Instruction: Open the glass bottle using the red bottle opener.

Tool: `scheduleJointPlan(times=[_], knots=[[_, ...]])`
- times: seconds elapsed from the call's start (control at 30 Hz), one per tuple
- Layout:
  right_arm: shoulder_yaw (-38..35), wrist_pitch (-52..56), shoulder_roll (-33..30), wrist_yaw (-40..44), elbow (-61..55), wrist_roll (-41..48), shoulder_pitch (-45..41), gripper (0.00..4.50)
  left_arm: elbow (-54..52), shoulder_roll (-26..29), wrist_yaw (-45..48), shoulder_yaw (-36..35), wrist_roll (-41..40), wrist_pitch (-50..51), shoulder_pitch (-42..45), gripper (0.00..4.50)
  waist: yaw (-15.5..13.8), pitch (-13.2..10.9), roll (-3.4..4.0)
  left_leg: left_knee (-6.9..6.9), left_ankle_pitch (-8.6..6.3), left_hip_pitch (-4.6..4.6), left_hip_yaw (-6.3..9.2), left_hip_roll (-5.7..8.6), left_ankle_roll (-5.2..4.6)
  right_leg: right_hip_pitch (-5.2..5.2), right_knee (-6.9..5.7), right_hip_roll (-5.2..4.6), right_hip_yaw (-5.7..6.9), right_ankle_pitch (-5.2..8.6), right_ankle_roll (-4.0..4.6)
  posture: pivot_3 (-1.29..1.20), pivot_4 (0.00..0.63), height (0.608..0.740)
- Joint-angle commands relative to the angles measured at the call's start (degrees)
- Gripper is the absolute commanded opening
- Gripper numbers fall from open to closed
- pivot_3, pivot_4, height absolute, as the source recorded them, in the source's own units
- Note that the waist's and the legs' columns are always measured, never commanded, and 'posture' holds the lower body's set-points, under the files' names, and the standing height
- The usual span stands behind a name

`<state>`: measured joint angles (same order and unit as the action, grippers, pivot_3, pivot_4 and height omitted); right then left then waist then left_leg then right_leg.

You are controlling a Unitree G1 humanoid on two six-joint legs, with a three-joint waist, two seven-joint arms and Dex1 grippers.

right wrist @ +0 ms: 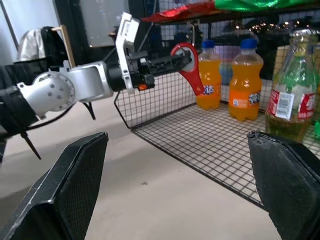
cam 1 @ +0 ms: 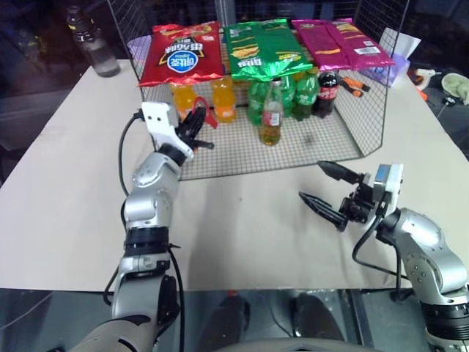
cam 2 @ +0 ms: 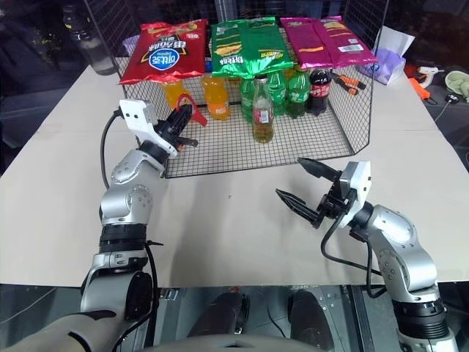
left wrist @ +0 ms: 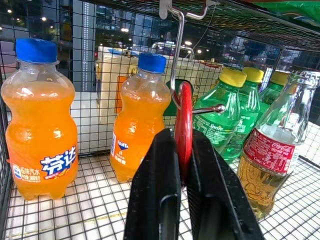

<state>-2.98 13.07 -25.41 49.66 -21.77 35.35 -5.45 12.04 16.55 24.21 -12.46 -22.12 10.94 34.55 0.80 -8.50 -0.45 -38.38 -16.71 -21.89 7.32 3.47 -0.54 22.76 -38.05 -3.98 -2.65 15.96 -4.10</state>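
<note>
The red bottle opener [left wrist: 183, 117] hangs by its ring head from a metal hook [left wrist: 174, 55] at the left front of the wire rack. My left gripper [cam 1: 196, 123] is shut on the opener, with a black finger [left wrist: 155, 190] pressed against each flat side. The glass bottle [cam 1: 272, 114], with amber drink and a red-and-white label, stands upright on the rack floor to the right of the opener, apart from both grippers. My right gripper [cam 1: 314, 183] hovers open over the table in front of the rack, holding nothing; the bottle [right wrist: 292, 87] is ahead of it.
The wire rack [cam 1: 344, 143] holds orange soda bottles [cam 1: 223, 99], green bottles [cam 1: 304, 95] and a cola bottle [cam 1: 327, 92], with snack bags [cam 1: 260, 48] on top. A plastic water bottle [cam 1: 91, 44] stands at the table's back left. An orange-handled tool [cam 1: 355, 84] lies at the back right.
</note>
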Motion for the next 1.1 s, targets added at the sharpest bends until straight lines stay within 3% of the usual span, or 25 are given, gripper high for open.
scheduleJointPlan(times=[0.03,0.4,0.67,0.93,1.1], knots=[[-1.41,-1.08,0.7,-0.36,-2.2,2.0,-1.77,4.5,-3.63,0.0,0.96,-0.35,-1.67,0.39,-0.27,0.05,0.0,0.0,0.0,0.0,0.0,0.0,0.0,0.0,0.0,0.0,0.0,0.0,0.0,0.0,0.0,0.0,0.15,0.74],[-0.33,-2.33,0.88,-0.54,-1.02,-0.85,-1.79,4.5,-10.76,-2.5,2.94,-2.76,-14.74,11.8,-0.43,0.05,-0.15,0.0,0.0,-0.05,0.0,-0.04,0.06,0.01,0.0,-0.01,0.0,-0.03,0.05,0.0,0.0,0.0,0.15,0.74],[1.1,0.81,1.3,-2.83,-1.96,-1.02,-3.02,4.5,-16.74,-2.89,7.08,0.27,-22.43,21.56,-3.63,0.05,-0.68,0.0,-0.01,-0.09,0.0,-0.1,0.17,0.08,0.0,-0.02,0.03,-0.07,0.14,0.0,0.0,0.0,0.15,0.74],[4.01,10.63,2.59,-10.21,-3.74,0.01,-5.94,4.5,-19.72,-0.82,9.95,2.44,-21.99,22.62,-5.0,0.05,-1.58,0.01,-0.01,-0.03,-0.01,-0.23,0.31,0.23,-0.03,0.0,0.19,-0.18,0.27,0.01,0.01,0.0,0.15,0.74],[4.92,10.93,3.09,-11.0,-3.17,-1.59,-7.24,4.5,-19.21,-1.59,9.17,1.04,-23.34,22.78,-4.2,0.05,-1.59,0.01,-0.01,0.04,-0.09,-0.23,0.38,0.33,-0.16,0.01,0.21,-0.35,0.54,0.01,0.01,0.0,0.15,0.74]])
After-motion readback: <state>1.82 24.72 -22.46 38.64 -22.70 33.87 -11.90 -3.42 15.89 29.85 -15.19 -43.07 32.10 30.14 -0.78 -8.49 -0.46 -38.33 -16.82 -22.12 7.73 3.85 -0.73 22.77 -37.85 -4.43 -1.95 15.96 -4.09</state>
